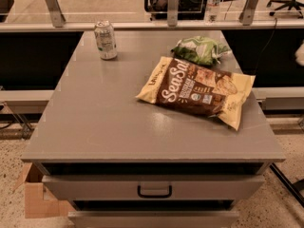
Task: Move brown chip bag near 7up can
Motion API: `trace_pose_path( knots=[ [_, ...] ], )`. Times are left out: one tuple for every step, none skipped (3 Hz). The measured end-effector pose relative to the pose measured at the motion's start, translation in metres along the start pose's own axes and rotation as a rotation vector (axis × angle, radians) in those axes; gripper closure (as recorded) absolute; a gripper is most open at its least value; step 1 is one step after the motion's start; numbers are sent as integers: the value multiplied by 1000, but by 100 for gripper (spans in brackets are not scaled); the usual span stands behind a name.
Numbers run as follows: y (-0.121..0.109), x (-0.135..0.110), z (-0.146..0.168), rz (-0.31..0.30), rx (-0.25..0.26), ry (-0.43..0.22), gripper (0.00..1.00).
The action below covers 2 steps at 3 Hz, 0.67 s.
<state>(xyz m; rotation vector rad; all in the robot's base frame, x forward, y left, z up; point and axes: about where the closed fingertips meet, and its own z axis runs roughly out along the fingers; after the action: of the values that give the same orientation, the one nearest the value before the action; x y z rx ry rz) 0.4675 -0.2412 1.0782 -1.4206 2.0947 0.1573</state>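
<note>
Brown chip bag [194,90] dark brown, cream ends, white script; 7up can [105,40] silver-green; hand [300,54] cream, right edge.

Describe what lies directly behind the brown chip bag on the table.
A smaller green and white bag lies just behind the brown chip bag; whether they touch is unclear. The brown chip bag covers the table beneath it. The gripper is outside the frame.

You're looking at a grey table [95,127] w/ a green bag [202,50] lying far right, drawer [95,186] sitting under the top, box [40,201] sitting on floor [9,175] btm-left, bottle [214,1] standing beyond rail [142,26]. Gripper's not showing.
</note>
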Motion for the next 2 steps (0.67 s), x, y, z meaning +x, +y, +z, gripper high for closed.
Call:
trace_pose_path(
  knots=[
    [7, -27, -66, 46, 11, -174, 0],
    [-23, -25, -35, 1, 37, -255, 0]
  ],
)
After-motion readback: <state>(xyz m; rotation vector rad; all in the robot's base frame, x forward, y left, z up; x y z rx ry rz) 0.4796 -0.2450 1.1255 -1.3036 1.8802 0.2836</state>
